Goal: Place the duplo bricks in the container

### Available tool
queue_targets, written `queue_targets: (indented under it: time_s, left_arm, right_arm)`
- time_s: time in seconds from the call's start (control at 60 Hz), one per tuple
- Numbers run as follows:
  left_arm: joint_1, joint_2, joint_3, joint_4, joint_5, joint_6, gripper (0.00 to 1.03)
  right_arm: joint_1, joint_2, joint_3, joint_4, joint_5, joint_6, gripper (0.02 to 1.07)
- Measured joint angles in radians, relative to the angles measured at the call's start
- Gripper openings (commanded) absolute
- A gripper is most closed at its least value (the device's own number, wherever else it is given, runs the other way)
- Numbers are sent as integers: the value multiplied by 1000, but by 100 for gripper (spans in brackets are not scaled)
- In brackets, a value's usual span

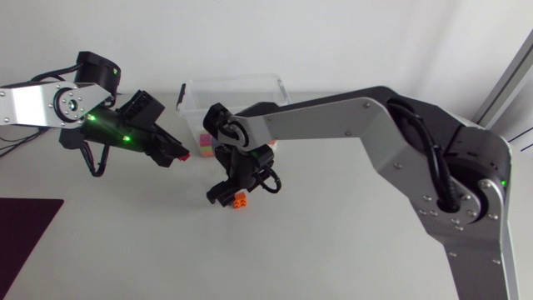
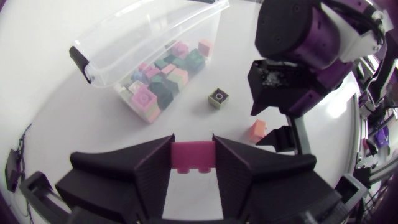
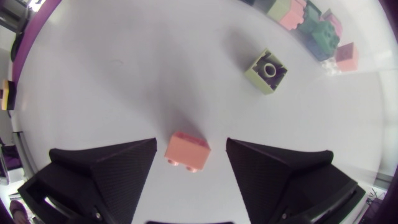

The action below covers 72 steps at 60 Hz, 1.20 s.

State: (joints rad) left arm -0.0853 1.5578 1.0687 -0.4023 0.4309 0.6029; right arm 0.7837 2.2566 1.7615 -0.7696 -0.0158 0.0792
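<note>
Right arm (image 1: 333,117) crosses the container's (image 1: 237,83) front — its top stands open

Robotics lab; left arm (image 1: 33,104), right arm (image 1: 333,117), white table (image 1: 125,250).

a white table (image 1: 333,250) spreads beneath the left claw (image 1: 176,155). a dark maroon mat (image 1: 25,246) lies flat on it, well apart from that claw, behind and to its side.
</note>
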Motion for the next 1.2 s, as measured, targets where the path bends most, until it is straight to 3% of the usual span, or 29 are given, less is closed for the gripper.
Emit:
queue_targets:
  time_s: [0.217, 0.617, 0.817, 1.2]
  left_arm:
    - [9, -17, 10, 39, 29, -75, 10]
    - [2, -3, 83, 303, 33, -298, 10]
    - [-27, 62, 144, 345, 28, -364, 10]
    - [-80, 184, 239, 432, -63, -431, 10]
  right_arm:
    - [0, 22, 7, -1, 18, 4, 35]
    - [-56, -24, -50, 37, 25, 3, 33]
    - [-116, -137, -104, 51, 32, 3, 33]
    - [-171, -291, -113, 74, 31, 3, 33]
